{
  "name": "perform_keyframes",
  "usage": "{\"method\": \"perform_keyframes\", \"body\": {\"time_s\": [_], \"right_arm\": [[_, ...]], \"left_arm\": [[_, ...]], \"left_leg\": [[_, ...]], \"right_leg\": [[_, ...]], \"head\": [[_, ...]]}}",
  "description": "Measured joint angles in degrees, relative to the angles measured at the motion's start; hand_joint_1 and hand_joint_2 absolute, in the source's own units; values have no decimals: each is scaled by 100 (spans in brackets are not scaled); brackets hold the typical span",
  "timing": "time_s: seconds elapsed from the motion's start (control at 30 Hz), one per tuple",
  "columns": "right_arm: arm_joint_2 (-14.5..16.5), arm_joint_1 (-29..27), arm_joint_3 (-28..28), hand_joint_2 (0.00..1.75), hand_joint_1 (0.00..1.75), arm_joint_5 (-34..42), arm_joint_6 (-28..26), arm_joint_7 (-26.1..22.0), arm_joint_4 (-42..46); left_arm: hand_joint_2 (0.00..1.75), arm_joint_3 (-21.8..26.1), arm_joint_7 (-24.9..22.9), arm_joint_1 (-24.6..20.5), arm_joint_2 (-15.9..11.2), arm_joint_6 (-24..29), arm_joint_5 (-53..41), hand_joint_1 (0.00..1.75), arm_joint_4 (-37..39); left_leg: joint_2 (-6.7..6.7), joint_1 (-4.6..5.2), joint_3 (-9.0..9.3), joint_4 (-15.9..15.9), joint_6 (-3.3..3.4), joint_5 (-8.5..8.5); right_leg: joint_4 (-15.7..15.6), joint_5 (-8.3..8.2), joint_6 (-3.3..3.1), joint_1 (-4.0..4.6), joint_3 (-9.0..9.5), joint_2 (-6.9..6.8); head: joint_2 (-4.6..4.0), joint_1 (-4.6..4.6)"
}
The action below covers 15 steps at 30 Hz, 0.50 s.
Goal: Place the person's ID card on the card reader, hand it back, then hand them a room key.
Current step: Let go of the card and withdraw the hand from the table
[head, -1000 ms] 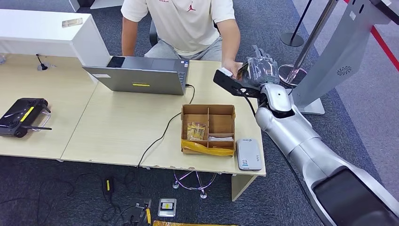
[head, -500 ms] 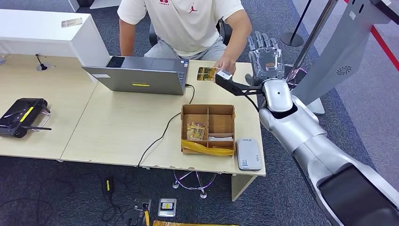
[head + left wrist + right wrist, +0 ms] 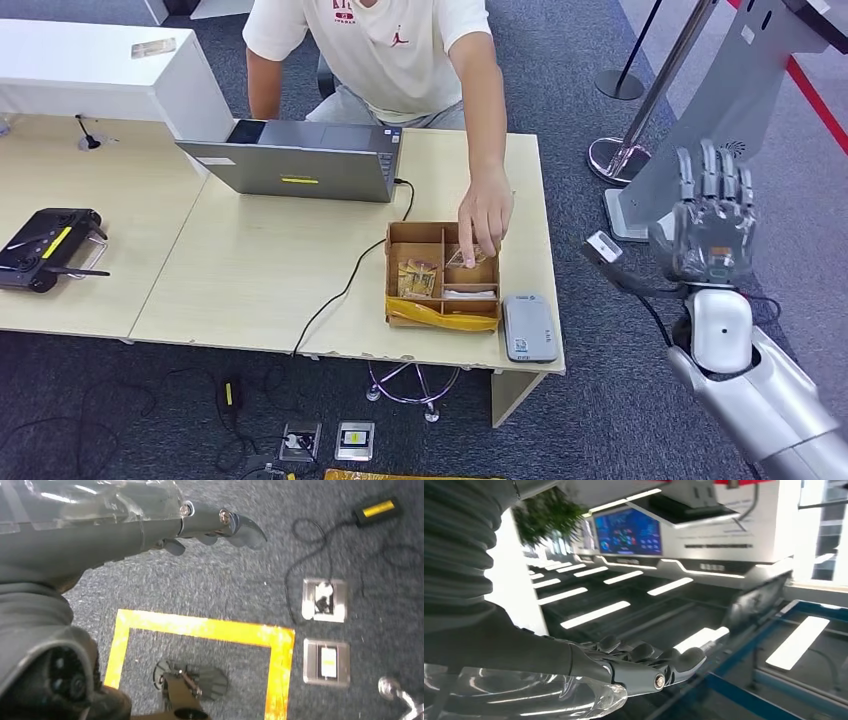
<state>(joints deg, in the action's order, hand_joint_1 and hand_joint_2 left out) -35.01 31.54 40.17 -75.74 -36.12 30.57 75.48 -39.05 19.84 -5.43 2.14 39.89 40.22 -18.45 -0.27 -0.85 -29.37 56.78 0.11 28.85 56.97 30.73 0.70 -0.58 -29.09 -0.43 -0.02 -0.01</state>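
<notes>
Right hand (image 3: 712,222): you have it raised off the table's right end, fingers spread and upright, holding nothing; from here it looks free for the next pick.
Left hand (image 3: 150,522): it hangs low over the carpet with fingers nearly straight and nothing in them, out of the way of the desk work.
Card reader (image 3: 529,327): it lies to the right hand's left and nearer you, at the table's front corner, nothing on it.
Cardboard box (image 3: 443,275): just beyond the reader, further left; divided compartments with small cards or packets, probably the room keys.
Person's hand (image 3: 486,215): it reaches into the box's far right compartment; the ID card seems to be there, though I cannot tell for sure.
Room: open carpet lies under your right hand; wait for the box to be free, and mind the table edge (image 3: 548,250) and the grey stand (image 3: 700,120) behind the hand.
</notes>
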Motion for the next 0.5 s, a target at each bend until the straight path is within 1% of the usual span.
{"method": "perform_keyframes", "body": {"time_s": [0.1, 0.17, 0.23, 0.3, 0.37, 0.5], "right_arm": [[-267, -741, -598, 175, 0, 220, -291, -35, 42], [-333, -1209, -1027, 175, 0, 363, -334, -161, 8], [-330, -1658, -1521, 175, 0, 494, -343, -405, -89], [-267, -1993, -1976, 175, 0, 618, -344, -700, -243], [-144, -2212, -2412, 175, 0, 705, -344, -992, -463], [286, -2461, -3358, 175, 0, 529, -344, -1671, -1082]], "left_arm": [[0, 305, 160, 38, 61, 2, -64, 0, 119], [0, 504, 242, 43, 107, 2, -143, 0, 199], [0, 712, 305, 43, 154, 2, -238, 0, 282], [0, 905, 351, 40, 188, 2, -329, 0, 358], [0, 1097, 381, 27, 221, 2, -430, 0, 427], [0, 1506, 387, 8, 281, 2, -735, 0, 541]], "left_leg": [[2, -1, -2, -1, -1, 1], [-2, -2, -3, -1, -1, 1], [-13, -2, -8, -2, -1, 0], [-19, -2, -10, -2, -1, -1], [-18, -2, -10, -3, -1, -1], [-17, -1, -9, -3, -1, -2]], "right_leg": [[0, 0, 0, 1, -2, 0], [0, 0, 0, 1, -2, -5], [2, 1, 0, 1, -2, -16], [4, 1, 0, 2, -4, -20], [5, 1, 0, 2, -4, -19], [4, 1, 0, 1, -6, -17]], "head": [[0, -1], [0, -1], [0, -1], [0, -2], [0, -1], [0, -1]]}}
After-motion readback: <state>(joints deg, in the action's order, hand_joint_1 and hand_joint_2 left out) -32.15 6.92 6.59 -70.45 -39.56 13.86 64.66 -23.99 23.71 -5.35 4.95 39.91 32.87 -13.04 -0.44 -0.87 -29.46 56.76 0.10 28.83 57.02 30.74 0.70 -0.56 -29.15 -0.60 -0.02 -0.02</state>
